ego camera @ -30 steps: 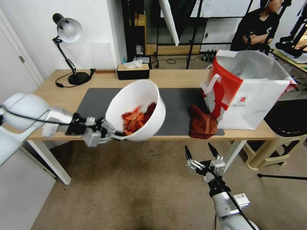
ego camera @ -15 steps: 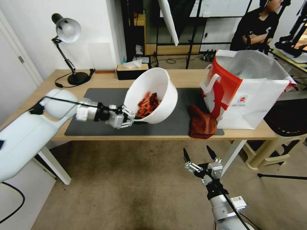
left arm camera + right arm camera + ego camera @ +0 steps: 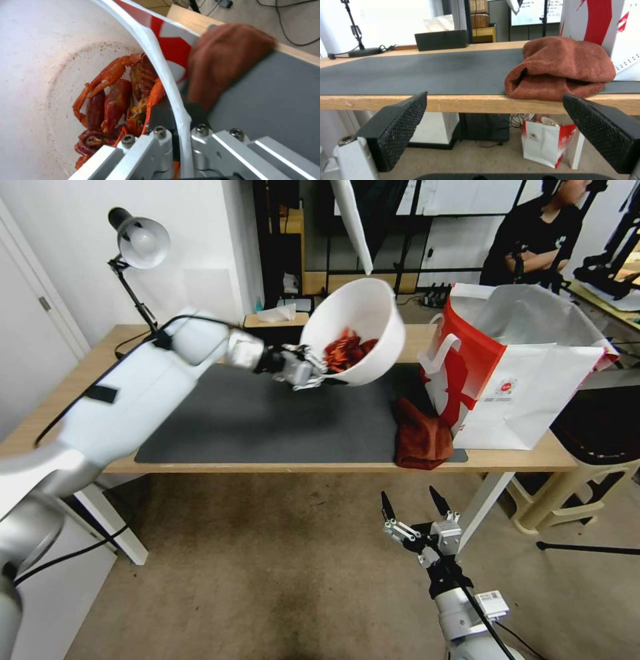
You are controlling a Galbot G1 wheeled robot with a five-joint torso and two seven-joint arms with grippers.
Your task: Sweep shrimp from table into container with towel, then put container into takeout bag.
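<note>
Shrimp (image 3: 347, 350) lie heaped in the white container (image 3: 357, 330), and our left gripper (image 3: 310, 370) is clamped on that container's thin rim, one finger inside and one outside as we see in the left wrist view, where the red shells (image 3: 116, 100) sit against the bowl's (image 3: 33, 75) speckled wall. We hold the container tilted in the air above the far part of the dark grey mat (image 3: 267, 413), near the takeout bag (image 3: 527, 373) that stands open on the table's (image 3: 333, 468) right end. Just beside the bag's red panel lies the rust-red towel (image 3: 421, 437), bunched at the table's front edge and, as far as we can tell, touching the bag. Our right gripper (image 3: 413, 510) is held in front of the table edge with its fingers (image 3: 395, 127) spread wide, holding nothing, facing the towel (image 3: 560, 66).
</note>
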